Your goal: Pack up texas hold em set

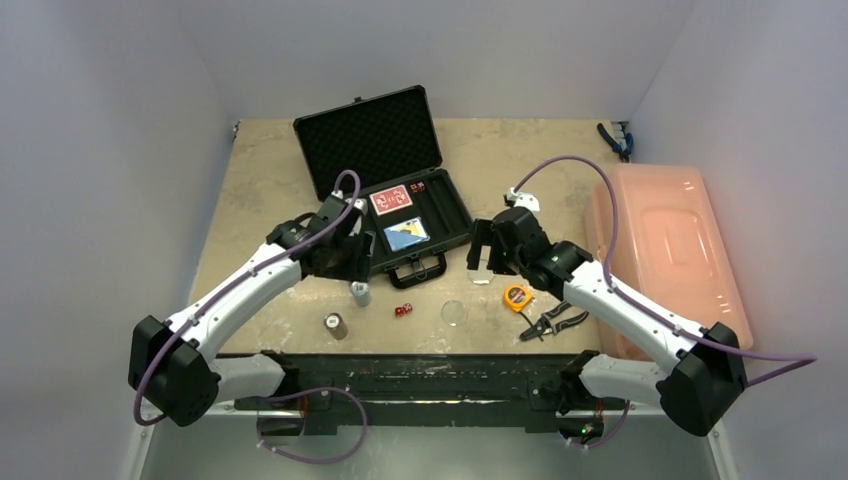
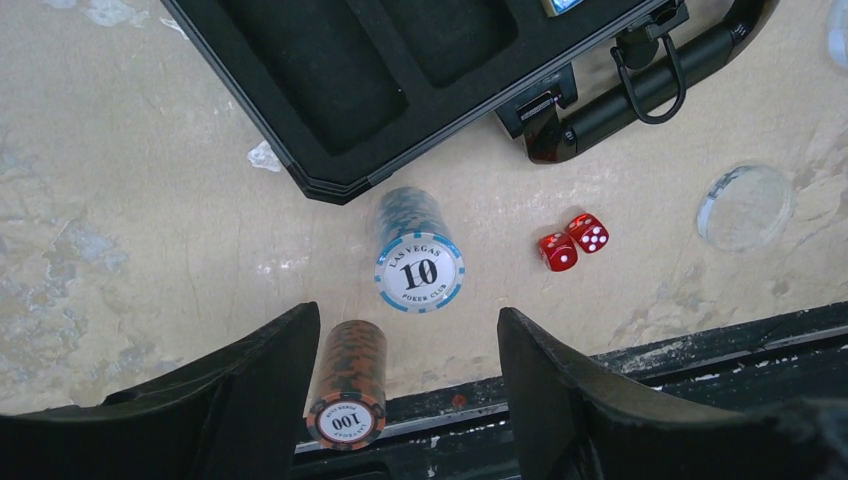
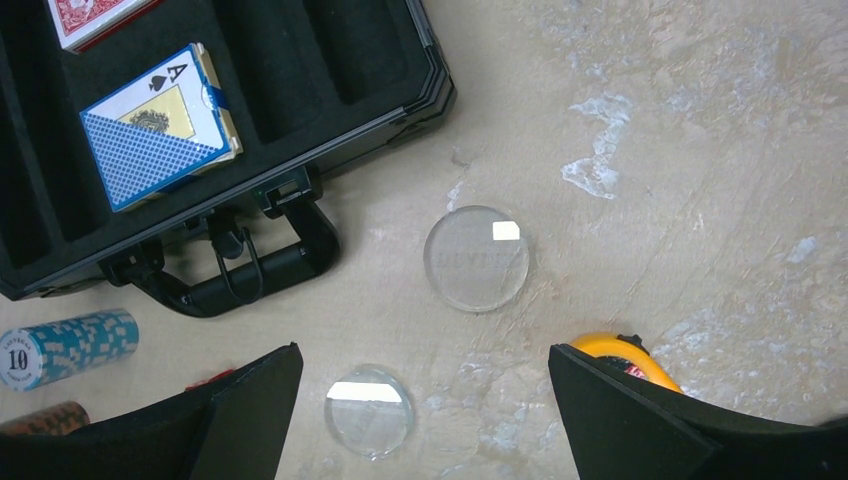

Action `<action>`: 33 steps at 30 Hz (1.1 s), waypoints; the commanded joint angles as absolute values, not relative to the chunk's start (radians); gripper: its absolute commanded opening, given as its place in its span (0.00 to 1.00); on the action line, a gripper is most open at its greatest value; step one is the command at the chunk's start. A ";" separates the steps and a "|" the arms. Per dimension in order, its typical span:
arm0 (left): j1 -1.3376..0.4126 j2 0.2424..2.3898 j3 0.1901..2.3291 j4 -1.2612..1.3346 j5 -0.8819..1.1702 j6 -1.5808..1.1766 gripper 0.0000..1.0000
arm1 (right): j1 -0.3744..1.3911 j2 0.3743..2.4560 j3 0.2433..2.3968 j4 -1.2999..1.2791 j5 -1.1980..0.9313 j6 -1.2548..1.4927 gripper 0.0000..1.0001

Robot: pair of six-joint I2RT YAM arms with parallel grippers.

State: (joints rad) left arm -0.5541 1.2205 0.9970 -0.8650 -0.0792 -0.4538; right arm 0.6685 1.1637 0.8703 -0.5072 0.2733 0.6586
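Note:
The black briefcase (image 1: pixel 440 215) lies open with its foam lid up. A red deck (image 1: pixel 391 199) and a blue deck (image 1: pixel 406 235) sit in it. In front of it stand a blue chip stack (image 2: pixel 420 260) and an orange chip stack (image 2: pixel 348 385), with two red dice (image 2: pixel 574 241) and a clear disc (image 2: pixel 745 207) to their right. My left gripper (image 2: pixel 407 315) hovers open over the chips; the orange stack is beside its left finger, untouched. My right gripper (image 3: pixel 425 352) hangs open above two clear discs (image 3: pixel 477 257), (image 3: pixel 368 410), holding nothing.
An orange-yellow tape measure (image 1: pixel 517 297) and black-handled pliers (image 1: pixel 553 321) lie near the front right. A pink lidded bin (image 1: pixel 668 250) fills the right side. Blue-handled pliers (image 1: pixel 615 140) lie at the back right corner. The briefcase handle (image 3: pixel 250 270) points toward the front edge.

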 commanded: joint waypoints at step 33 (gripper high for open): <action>-0.614 1.390 0.896 -0.723 -0.123 -0.535 0.49 | 0.670 1.169 0.862 -0.469 0.336 0.584 0.99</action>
State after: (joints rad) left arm -0.6098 1.3830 0.9012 -0.7509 -0.1017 -0.5156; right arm 0.6685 1.1656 0.8616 -0.4999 0.3054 0.5983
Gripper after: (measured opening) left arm 0.488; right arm 0.987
